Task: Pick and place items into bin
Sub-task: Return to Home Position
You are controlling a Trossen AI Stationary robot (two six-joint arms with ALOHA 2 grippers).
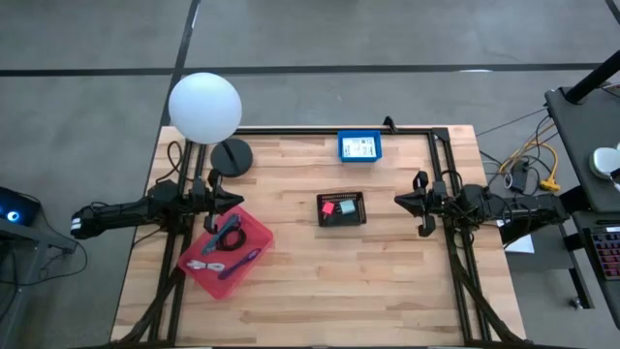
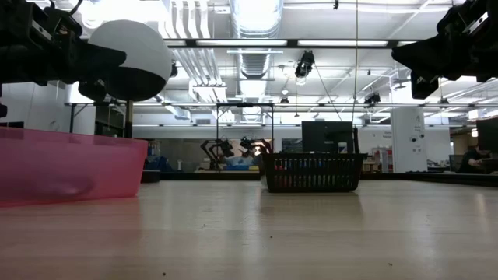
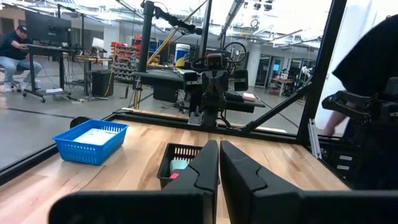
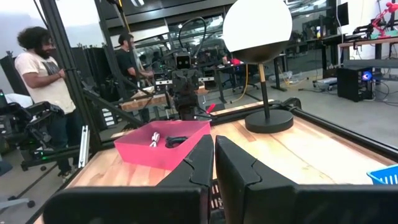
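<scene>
Table (image 1: 387, 291) of pale wood, one arm at each side. Globe lamp (image 1: 204, 107) stands at the far left corner.

Pink bin (image 1: 260, 231) sits front left, with the left gripper (image 1: 232, 202) hanging over its far edge. Right gripper (image 1: 402, 201) hangs over bare wood, right of the black basket (image 1: 341, 223). Each wrist view shows its own fingers brought almost together, with nothing between them. Blue basket (image 1: 341, 145) is at the far edge.

In the bin lie the purple spoon-like utensil, black cable (image 1: 231, 236) and white cable (image 1: 199, 264). The cables look light and floppy, so best pinched across the bundled coil, not a loose end.

In the black basket lie the mint-green cube (image 1: 346, 206) and pink cube (image 1: 329, 206). Probably rigid and light; grip flat faces from above, since the walls crowd them.

The high view best shows what each container holds. The low view gives only the bin's pink wall and the basket's mesh. Whether anything else lies in the basket, I cannot tell.
</scene>
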